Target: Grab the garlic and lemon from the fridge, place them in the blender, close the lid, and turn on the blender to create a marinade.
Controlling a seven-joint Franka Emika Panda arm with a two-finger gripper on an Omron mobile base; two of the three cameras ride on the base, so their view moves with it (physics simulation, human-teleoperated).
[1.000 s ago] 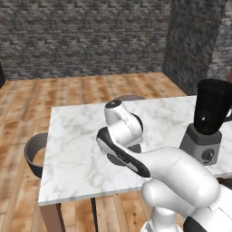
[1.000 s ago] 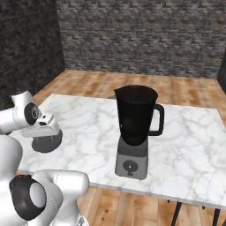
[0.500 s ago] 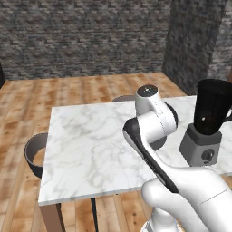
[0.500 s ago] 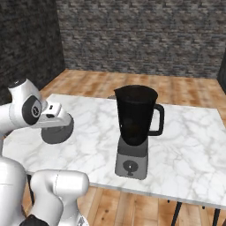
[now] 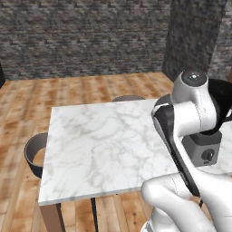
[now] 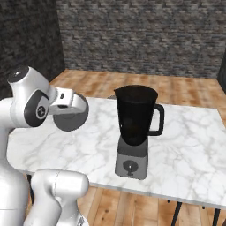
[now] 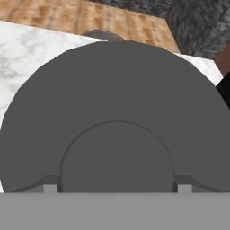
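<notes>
Pincer pinching the dark grey lid by its middle knob, disc held on edge in the air above the marble bench, left of and apart from the black blender, whose open-topped jar sits on its grey base.

A: Bright, even rendered light; the marble bench looks pale, without glare.
B: No shadow beside the blender; in the hand view the lid looks flat and soft-edged.
</notes>
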